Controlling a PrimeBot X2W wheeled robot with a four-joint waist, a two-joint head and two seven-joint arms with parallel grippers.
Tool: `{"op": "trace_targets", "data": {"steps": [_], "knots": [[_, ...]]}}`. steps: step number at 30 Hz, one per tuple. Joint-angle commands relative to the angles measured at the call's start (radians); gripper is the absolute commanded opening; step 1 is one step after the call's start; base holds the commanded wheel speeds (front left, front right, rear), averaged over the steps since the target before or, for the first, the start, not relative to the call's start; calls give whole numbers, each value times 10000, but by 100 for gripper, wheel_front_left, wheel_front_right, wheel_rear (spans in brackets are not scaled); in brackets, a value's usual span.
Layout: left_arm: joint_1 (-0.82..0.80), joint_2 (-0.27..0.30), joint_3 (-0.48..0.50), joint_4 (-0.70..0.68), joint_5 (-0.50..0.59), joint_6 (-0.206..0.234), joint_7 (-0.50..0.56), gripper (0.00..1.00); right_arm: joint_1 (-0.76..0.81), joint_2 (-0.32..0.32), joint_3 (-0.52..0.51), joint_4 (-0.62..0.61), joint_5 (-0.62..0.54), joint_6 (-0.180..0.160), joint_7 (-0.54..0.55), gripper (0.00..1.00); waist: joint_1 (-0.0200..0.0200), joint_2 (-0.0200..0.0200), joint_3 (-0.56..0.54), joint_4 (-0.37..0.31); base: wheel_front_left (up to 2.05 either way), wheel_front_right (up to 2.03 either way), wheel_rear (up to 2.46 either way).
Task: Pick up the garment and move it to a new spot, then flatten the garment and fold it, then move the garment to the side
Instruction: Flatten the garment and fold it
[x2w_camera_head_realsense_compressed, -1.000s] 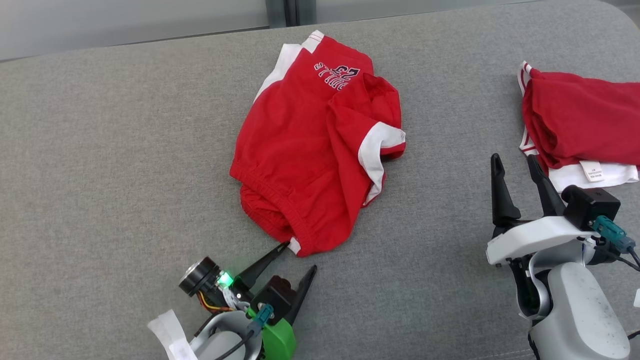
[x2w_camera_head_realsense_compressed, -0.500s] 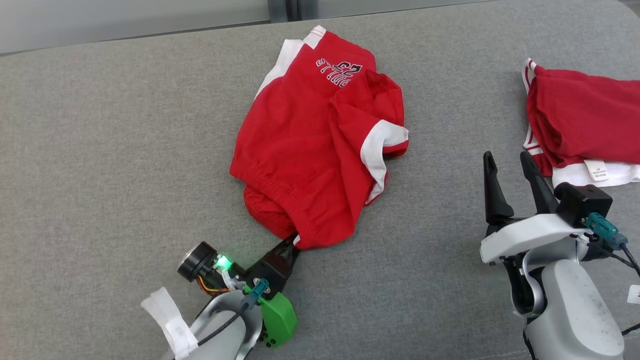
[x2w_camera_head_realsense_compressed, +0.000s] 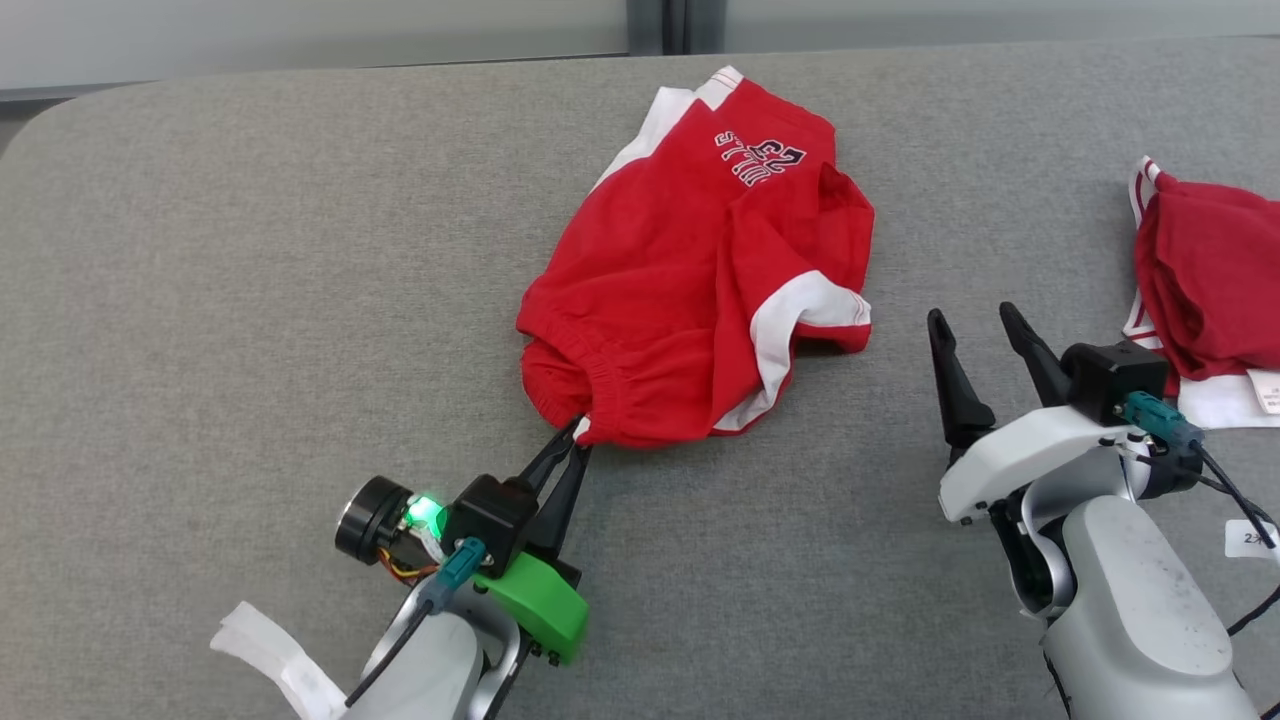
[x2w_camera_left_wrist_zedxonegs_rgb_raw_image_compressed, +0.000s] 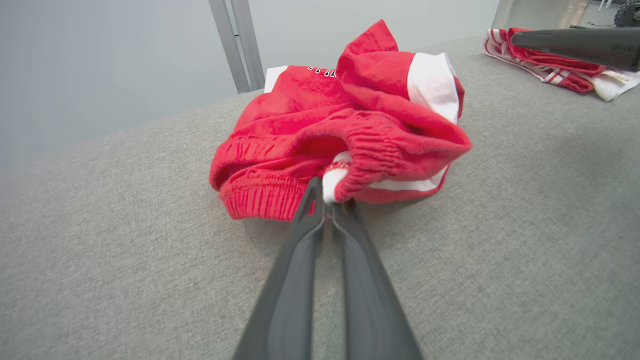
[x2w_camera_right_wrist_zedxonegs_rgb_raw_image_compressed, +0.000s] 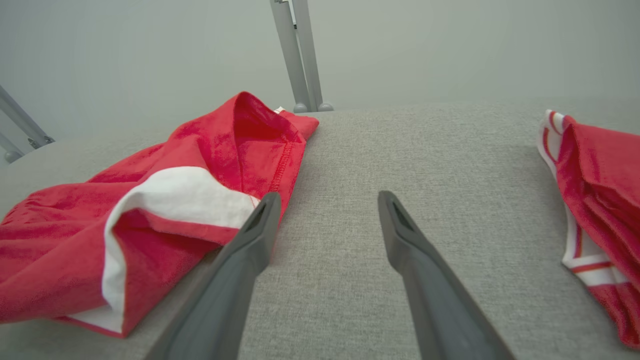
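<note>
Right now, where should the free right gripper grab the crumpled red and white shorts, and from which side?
Probably the white-banded leg hem of the red shorts, coming from the robot's right. It curls up off the grey cushion nearest the open right gripper, offering a raised edge, while the left gripper pinches the waistband corner.
</note>
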Motion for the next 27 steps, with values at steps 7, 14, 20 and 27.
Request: {"op": "trace_targets", "data": {"steps": [7,14,20,27], "knots": [[416,-250,588,-100,-483,133,3,0,-322,-197,902,602,398,-7,144,100,-1,-1,-98,543,0,0,0],[248,-373,661,62,-391,39,3,0,-628,-384,1693,1091,967,-7,59,100,-1,-1,93,712,0,0,0],[131,-421,626,141,-291,-32,1,0,-1037,-502,2174,1612,1258,-7,-78,100,-1,-1,221,835,0,0,0],[111,-468,633,204,-224,-97,3,0,-1390,-540,2576,2170,1588,-7,-246,100,-1,-1,226,943,0,0,0]]}}
